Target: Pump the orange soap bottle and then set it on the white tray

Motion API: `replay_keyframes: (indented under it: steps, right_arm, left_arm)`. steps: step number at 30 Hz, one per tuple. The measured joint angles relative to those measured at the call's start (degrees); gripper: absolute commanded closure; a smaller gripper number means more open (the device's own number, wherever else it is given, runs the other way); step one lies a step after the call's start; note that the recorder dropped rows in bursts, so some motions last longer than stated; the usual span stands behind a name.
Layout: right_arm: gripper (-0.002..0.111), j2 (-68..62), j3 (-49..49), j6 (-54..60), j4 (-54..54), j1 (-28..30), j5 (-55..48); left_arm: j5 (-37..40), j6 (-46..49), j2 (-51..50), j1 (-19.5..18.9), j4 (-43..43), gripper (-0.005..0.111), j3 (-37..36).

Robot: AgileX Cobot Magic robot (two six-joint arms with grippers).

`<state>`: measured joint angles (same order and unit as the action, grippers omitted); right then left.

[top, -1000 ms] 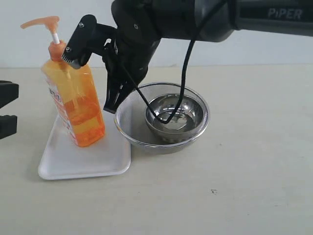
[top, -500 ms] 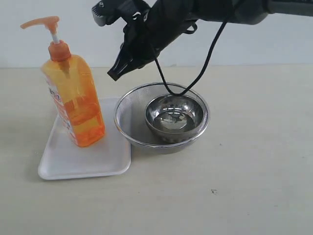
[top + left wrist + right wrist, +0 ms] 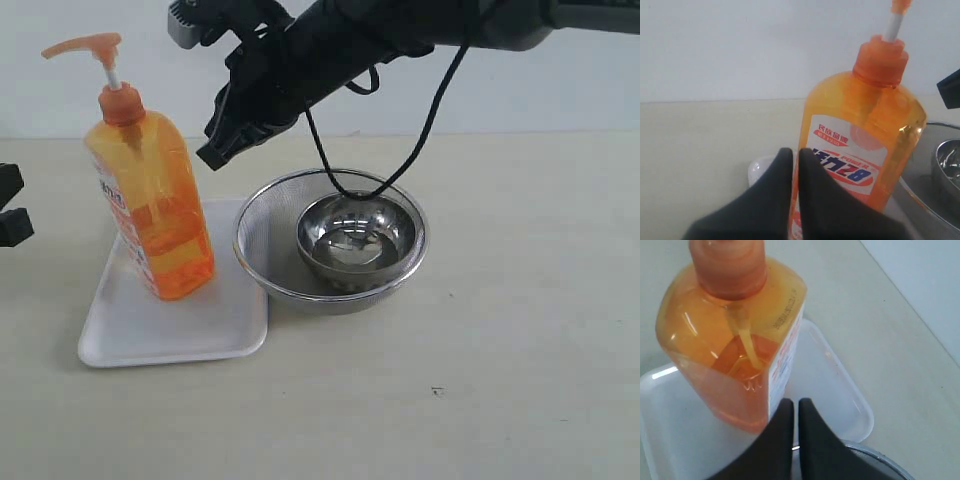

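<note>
The orange soap bottle stands upright on the white tray at the left, with its pump head up. My right gripper hangs shut and empty in the air, to the right of the bottle's neck and not touching it. In its wrist view the bottle and tray lie beyond the closed right gripper. My left gripper sits at the left edge, clear of the bottle. In the left wrist view the left gripper is shut and empty in front of the labelled bottle.
A round steel mesh strainer with a steel bowl inside stands right next to the tray. A black cable from the right arm dangles over the bowl. Bare tabletop stretches to the right and front.
My right gripper rose from beside the bottle's body to the air right of its upper part. The left gripper slid out of view and then back to the left edge. The bottle stayed on the tray.
</note>
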<state>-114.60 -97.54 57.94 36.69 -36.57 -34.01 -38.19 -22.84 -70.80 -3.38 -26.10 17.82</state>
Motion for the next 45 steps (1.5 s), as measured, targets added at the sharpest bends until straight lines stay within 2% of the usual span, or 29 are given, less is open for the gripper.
replay_keyframes:
  steps: [4, 13, 21, 45]
  right_arm:
    - [0.108, -1.99, 0.00, 2.47, 2.48, 0.00, -0.57]
    - [0.108, -2.14, 0.00, 4.48, 3.23, 0.00, 1.31]
    - [0.108, -2.14, 0.00, 5.02, 3.98, 0.00, 4.08]
    - [0.108, -4.50, 0.00, 5.21, 8.73, 0.00, 1.53]
  left_arm:
    - [-6.81, 1.51, -7.33, 0.00, 0.38, 0.102, 0.27]
    - [-10.31, 2.01, -17.91, 0.00, -0.01, 0.102, 6.53]
    - [-10.43, -0.10, -19.58, 0.00, -4.46, 0.102, 9.15]
    - [-11.07, -0.43, -19.63, 0.00, -6.94, 0.102, 10.16]
